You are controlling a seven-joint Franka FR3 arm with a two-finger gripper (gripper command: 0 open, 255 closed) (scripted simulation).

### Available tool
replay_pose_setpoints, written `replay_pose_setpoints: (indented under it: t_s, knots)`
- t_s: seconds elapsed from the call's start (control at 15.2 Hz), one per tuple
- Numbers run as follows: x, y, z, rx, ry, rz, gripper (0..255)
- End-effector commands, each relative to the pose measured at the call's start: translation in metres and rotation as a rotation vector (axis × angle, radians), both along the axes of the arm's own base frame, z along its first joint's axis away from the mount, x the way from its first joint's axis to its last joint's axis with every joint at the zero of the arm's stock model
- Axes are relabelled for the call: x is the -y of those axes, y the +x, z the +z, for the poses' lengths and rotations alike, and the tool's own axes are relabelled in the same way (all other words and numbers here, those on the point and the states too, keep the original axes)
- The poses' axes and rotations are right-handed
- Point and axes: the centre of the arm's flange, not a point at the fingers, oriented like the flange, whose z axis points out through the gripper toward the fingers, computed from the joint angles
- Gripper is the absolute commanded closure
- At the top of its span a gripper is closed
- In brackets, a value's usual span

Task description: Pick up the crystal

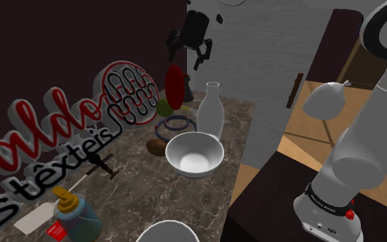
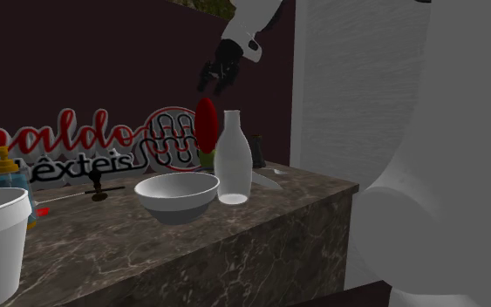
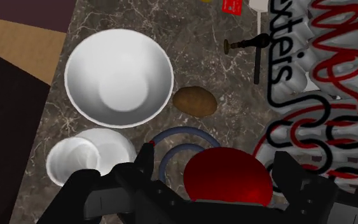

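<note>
Jaws released, hovering above upright red crystal (image 1: pixel 174 86) (beside pale bottle (image 1: pixel 210 113)).

My shoulder camera sits beside the stand (image 1: pixel 281 203), looking down along the marble counter (image 1: pixel 150 196) toward the lettered sign (image 1: pixel 119 96). My second camera sits low at the counter's edge, facing that sign. The wrist camera looks straight down past the gripper (image 3: pixel 217 159). All three share the white bowl (image 1: pixel 194 152) and bottle (image 1: pixel 210 110).
</note>
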Motion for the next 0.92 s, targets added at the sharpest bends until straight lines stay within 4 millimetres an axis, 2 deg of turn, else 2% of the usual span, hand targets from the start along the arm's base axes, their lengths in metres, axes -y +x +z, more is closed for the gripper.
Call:
replay_pose_setpoints:
  t_s: [0.0,0.07,0.13,0.59,0.73,0.79,0.86]
  knots:
    - [0.0,0.022,0.006,-0.024,0.037,-0.076,0]
    - [0.0,0.033,0.009,-0.035,0.055,-0.112,0]
    - [0.0,0.033,0.009,-0.035,0.055,-0.113,0]
    - [0.0,0.033,-0.031,-0.035,0.055,-0.113,0]
    - [0.0,0.033,-0.031,-0.035,0.055,-0.113,0]
    - [0.0,0.033,-0.031,-0.035,0.055,-0.113,255]
    - [0.0,0.033,-0.031,-0.035,0.055,-0.113,255]
